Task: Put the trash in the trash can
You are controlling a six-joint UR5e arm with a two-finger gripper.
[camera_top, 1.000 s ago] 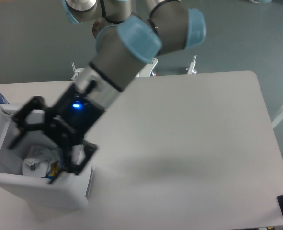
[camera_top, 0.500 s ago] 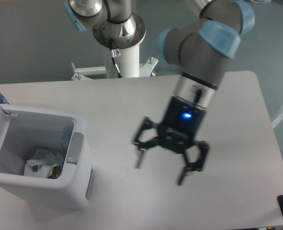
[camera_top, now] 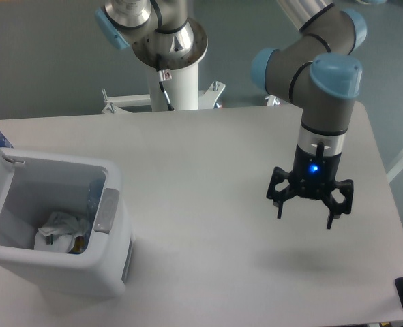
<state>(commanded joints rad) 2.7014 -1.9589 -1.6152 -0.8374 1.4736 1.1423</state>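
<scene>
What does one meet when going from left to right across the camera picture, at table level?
Trash can with its lid open and the crumpled white paper inside, then the grey handle plate on its side, then bare table, then the open, empty claw hanging above the table.

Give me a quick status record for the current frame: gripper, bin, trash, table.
gripper: open, empty, pointing down above the right part of the table, far from the bin
trash can: front-left of the table, lid open
trash: crumpled white paper lying inside the bin; part of a clear bottle shows against its inner wall
table: white, no loose trash visible on it
</scene>
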